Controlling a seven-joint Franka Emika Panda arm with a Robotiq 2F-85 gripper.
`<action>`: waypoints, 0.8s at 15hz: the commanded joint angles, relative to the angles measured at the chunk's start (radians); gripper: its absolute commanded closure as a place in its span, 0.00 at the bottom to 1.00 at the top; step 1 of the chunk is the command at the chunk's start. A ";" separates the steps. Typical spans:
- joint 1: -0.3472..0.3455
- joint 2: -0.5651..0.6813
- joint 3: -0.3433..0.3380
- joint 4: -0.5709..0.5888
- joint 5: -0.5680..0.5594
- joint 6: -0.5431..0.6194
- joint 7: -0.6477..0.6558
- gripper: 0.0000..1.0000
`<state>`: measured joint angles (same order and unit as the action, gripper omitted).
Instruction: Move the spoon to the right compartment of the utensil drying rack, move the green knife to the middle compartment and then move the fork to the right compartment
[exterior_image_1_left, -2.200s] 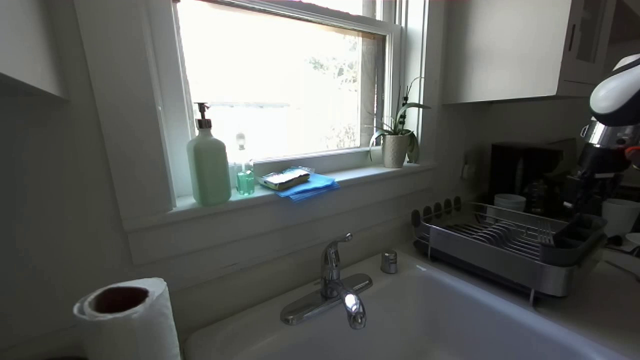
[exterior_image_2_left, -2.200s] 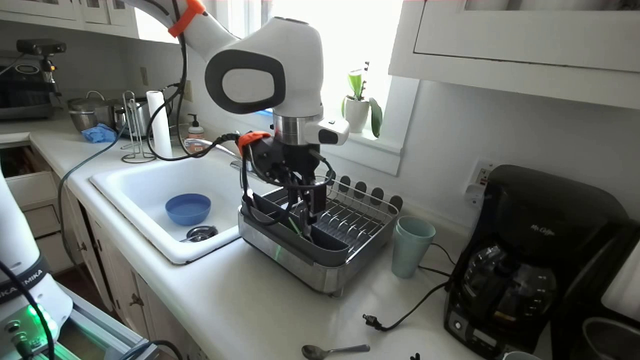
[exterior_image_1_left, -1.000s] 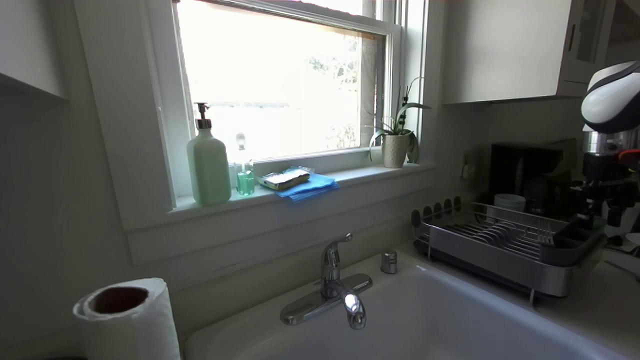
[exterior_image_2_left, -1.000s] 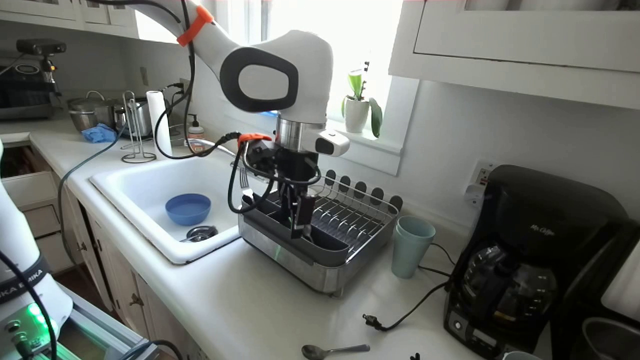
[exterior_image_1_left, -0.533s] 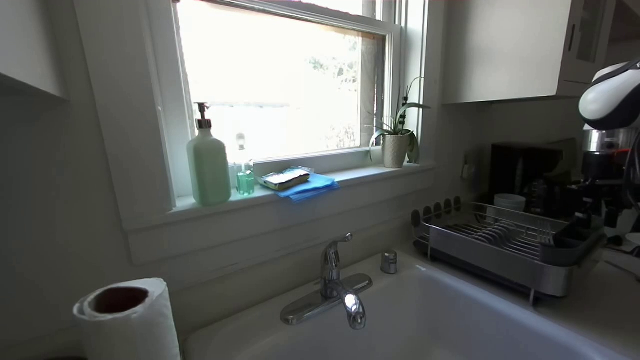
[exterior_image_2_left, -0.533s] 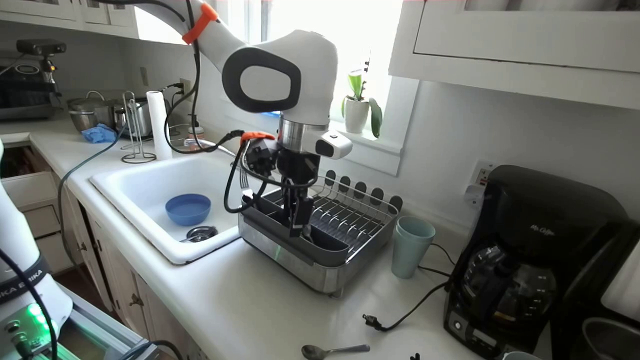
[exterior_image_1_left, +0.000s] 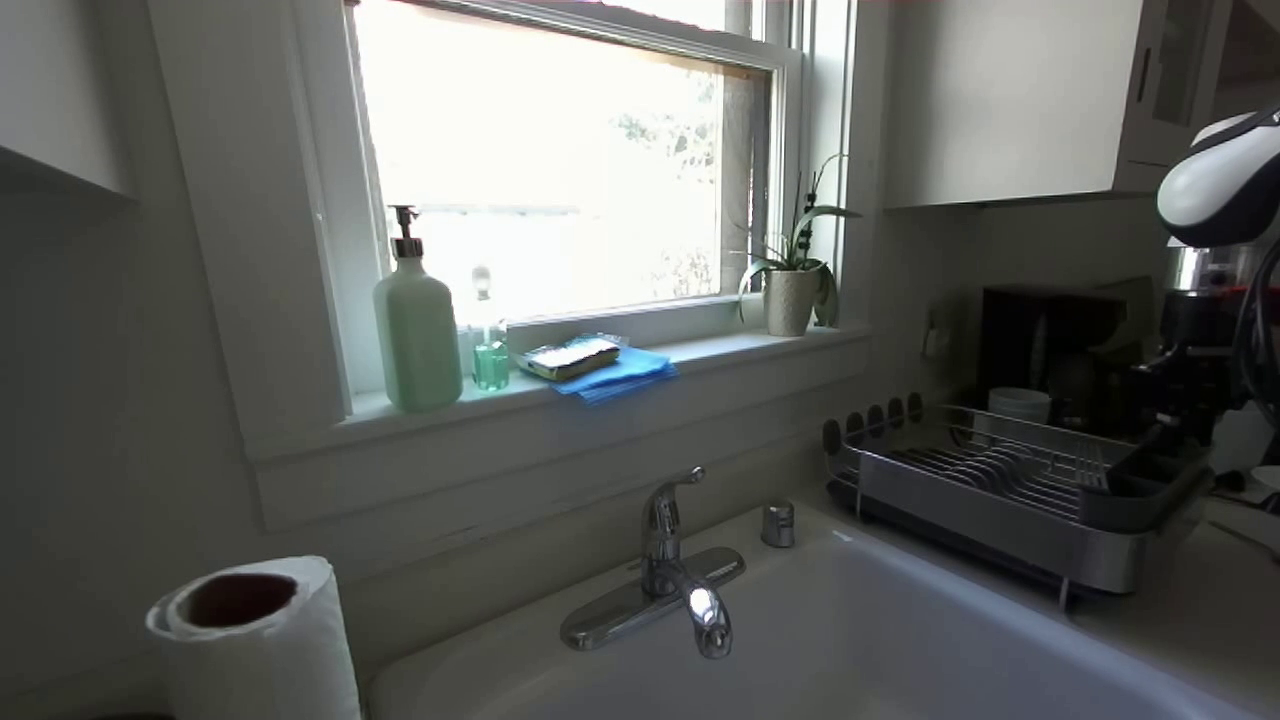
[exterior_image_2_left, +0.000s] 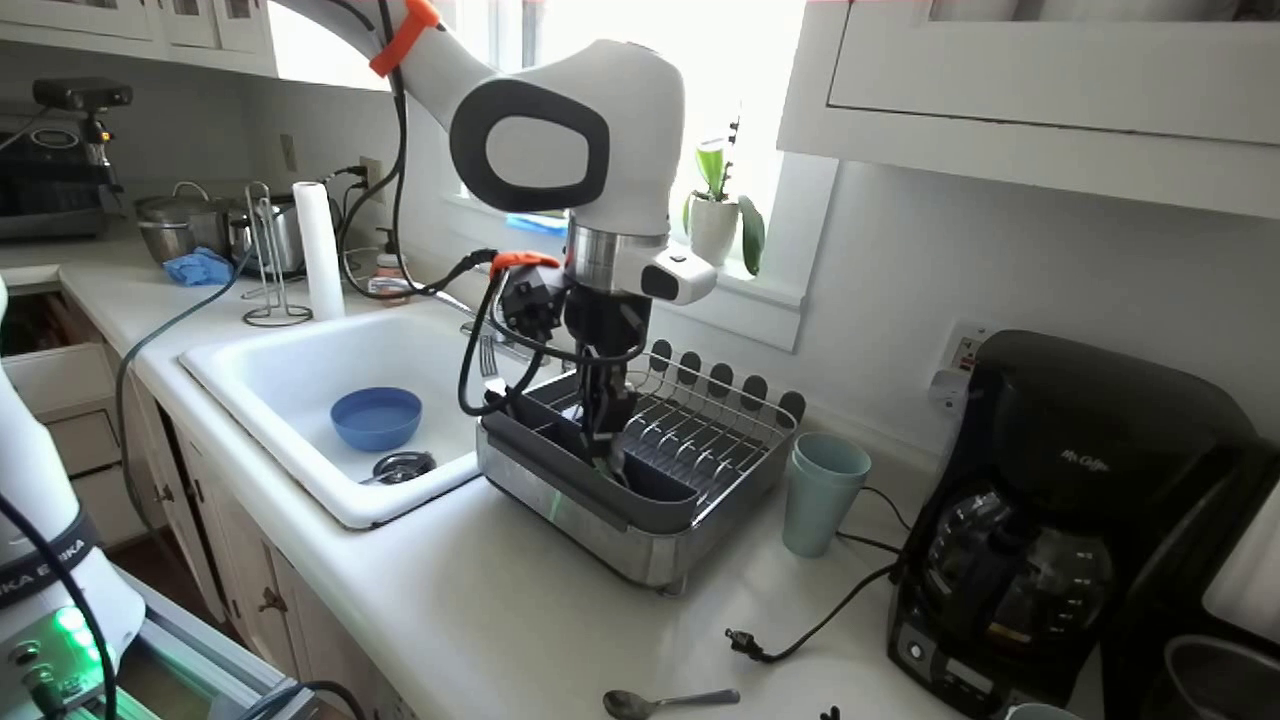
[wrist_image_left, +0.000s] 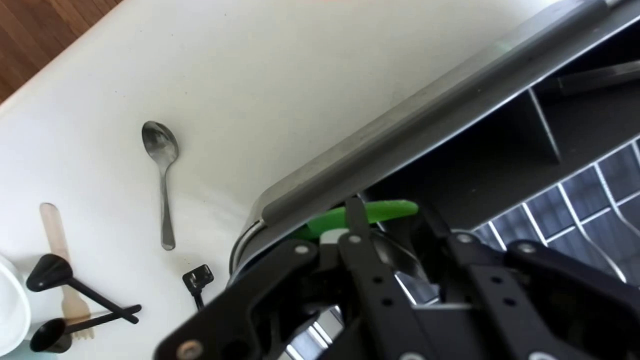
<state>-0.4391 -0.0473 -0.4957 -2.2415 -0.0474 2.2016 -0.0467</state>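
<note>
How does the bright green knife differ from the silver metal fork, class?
Colour: the bright green knife contrasts with the silver metal fork.
Shape: the knife's visible end is smooth and rounded; the fork's has separate tines.
Place: the fork stands tines-up nearer the white sink; the knife is farther off.
Shared: both are partly hidden.

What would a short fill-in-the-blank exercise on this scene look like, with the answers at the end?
In an exterior view, the bowl in the sink is coloured ____.
There, the utensil with tines pointing up in the utensil drying rack is a ____.
In the wrist view, the knife partly hidden by the gripper is coloured ____.
Lettering on the coffee maker reads "Mr. ____".
Missing words: blue; fork; green; Coffee.
</note>
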 joint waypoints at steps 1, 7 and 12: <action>-0.013 0.006 0.005 0.018 0.021 -0.010 0.004 0.49; -0.016 0.010 0.005 0.022 0.015 -0.014 -0.002 0.67; -0.013 0.011 0.007 0.019 0.016 -0.022 -0.011 0.44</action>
<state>-0.4433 -0.0455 -0.4960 -2.2355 -0.0467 2.2008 -0.0460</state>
